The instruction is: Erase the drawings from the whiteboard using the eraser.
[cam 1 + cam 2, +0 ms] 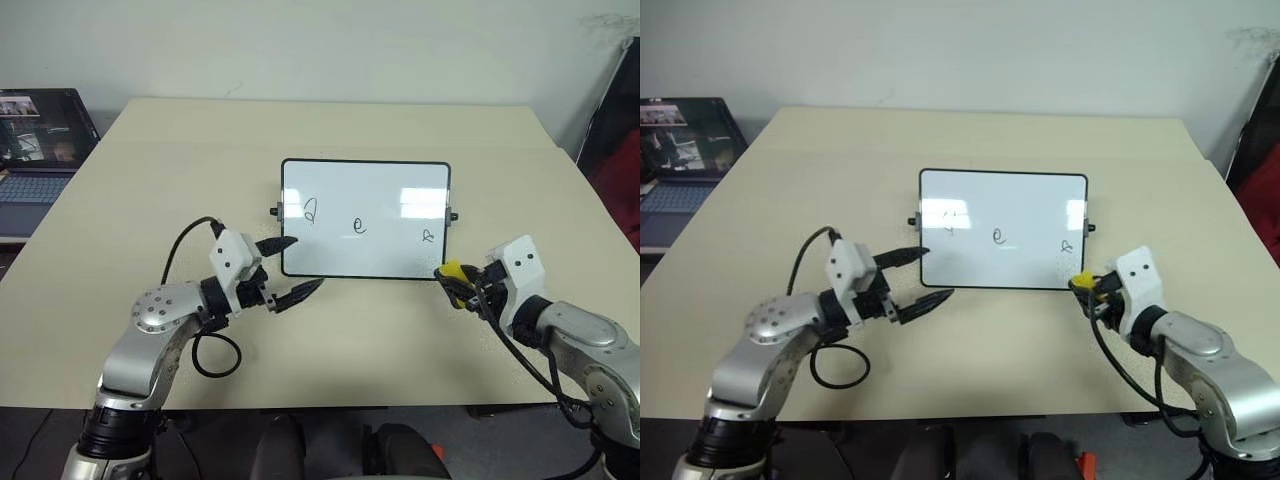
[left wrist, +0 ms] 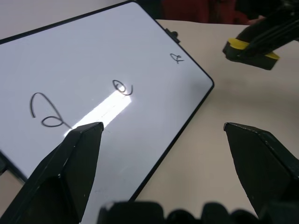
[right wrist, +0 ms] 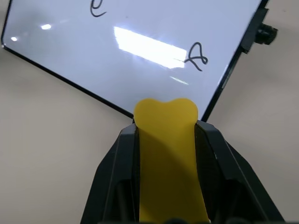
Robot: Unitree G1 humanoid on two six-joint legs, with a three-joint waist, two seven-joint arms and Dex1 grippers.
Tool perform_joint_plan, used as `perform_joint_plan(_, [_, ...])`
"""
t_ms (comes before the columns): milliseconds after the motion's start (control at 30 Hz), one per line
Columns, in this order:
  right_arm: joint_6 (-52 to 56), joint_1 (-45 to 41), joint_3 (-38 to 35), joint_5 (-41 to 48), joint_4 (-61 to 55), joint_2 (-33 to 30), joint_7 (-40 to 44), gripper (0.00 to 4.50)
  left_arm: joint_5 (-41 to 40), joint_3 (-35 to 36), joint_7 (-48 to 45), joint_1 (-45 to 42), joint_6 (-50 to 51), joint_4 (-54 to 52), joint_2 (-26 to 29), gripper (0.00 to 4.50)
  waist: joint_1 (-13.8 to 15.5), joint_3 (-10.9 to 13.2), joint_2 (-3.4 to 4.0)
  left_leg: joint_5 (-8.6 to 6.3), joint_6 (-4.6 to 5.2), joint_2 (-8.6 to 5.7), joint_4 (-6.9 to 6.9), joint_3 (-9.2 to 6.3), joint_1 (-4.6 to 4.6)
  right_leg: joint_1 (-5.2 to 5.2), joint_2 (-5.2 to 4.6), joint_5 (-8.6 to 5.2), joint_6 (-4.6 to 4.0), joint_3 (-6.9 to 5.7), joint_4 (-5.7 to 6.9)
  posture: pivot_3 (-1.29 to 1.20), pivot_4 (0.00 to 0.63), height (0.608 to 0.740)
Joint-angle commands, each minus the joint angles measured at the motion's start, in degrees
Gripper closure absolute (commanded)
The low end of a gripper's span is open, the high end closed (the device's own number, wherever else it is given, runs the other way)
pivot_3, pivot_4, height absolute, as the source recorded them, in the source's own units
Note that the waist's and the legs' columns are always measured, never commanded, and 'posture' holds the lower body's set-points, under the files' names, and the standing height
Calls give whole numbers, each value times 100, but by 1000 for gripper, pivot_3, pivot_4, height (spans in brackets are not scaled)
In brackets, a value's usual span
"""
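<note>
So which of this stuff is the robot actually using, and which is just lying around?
In use:
- whiteboard with its three drawings
- yellow eraser, clamped in the right gripper
- left gripper, open at the board's near left corner

Lying around:
- laptop, open, beside the table

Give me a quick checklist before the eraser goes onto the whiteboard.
1. Eraser clamped in right end effector: ok.
2. Eraser tip juts past the fingers: ok.
3. Eraser touching whiteboard: not ok, it sits just off the near right corner.
4. Drawings all three unerased: ok.
5. Left end effector open, at the board's near left corner; whether it touches: cannot tell.
6. Board stands propped up on table: ok.
</note>
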Motion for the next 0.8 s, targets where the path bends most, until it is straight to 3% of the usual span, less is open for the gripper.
perform_joint_plan(33, [-303, -290, 118, -77, 95, -93, 105, 3243, 7, 235, 289, 7, 209, -417, 119, 0, -1, 0, 0, 0, 0, -1, 0, 0, 0, -1, 0, 0, 0, 1, 2, 0, 150, 740])
perform_joint_plan(400, [-1376, -746, 670, -330, 573, 66, 408, 3245, 248, 395, 810, 37, 587, -518, 352, 0, 0, 1, -1, 0, 0, -1, 0, 0, -1, -5, -1, 7, -12, 5, 0, 0, 150, 740])
perform_joint_plan(800, [-1703, -316, 733, 319, 198, -265, 1570, 3245, 276, 436, 819, 188, 551, -505, 362, 0, 2, 1, -1, 0, 0, 0, 0, 1, -1, -4, -2, 11, -20, 3, 0, 0, 150, 740])
